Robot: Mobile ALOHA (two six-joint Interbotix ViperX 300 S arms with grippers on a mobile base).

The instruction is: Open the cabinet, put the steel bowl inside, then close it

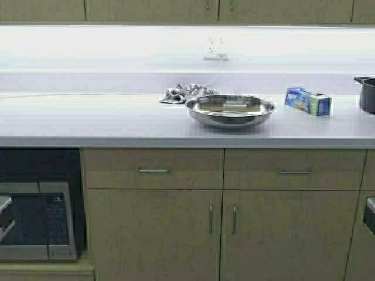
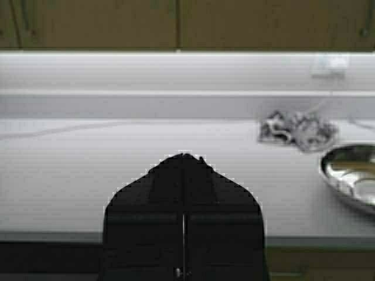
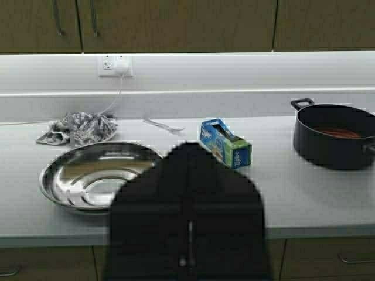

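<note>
High view shows the steel bowl (image 1: 230, 110) sitting upright on the white counter (image 1: 88, 120), a little right of the middle and nearer the front edge than the wall. Just behind it to the left lies a crumpled grey cloth (image 1: 186, 92), apart from the rim, and a thin cord runs from the cloth area up to a wall socket (image 1: 215, 45). To the bowl's right, well clear of it, a blue bag box (image 1: 308, 101) lies on its side, and farther right a dark pot (image 1: 368, 93) stands at the picture's edge. Above the lit wall strip, the cabinet (image 1: 152, 10) shows only the bottom of its doors, which sit flush and shut, with short handles (image 1: 207, 4) at the lower edge near the middle seam. Below the counter are drawers, base doors and a microwave (image 1: 36, 221) at the left. Only a small part of each arm shows in this view, low at the left and right edges. In the right wrist view the right gripper (image 3: 188, 153) has its two dark fingers pressed together, holding nothing; it is on the near side of the counter edge, with the bowl beyond it and toward the left, untouched. In the left wrist view the left gripper (image 2: 184, 159) is likewise closed and holds nothing, facing bare counter, with the bowl farther off to the right and the cloth behind it.
</note>
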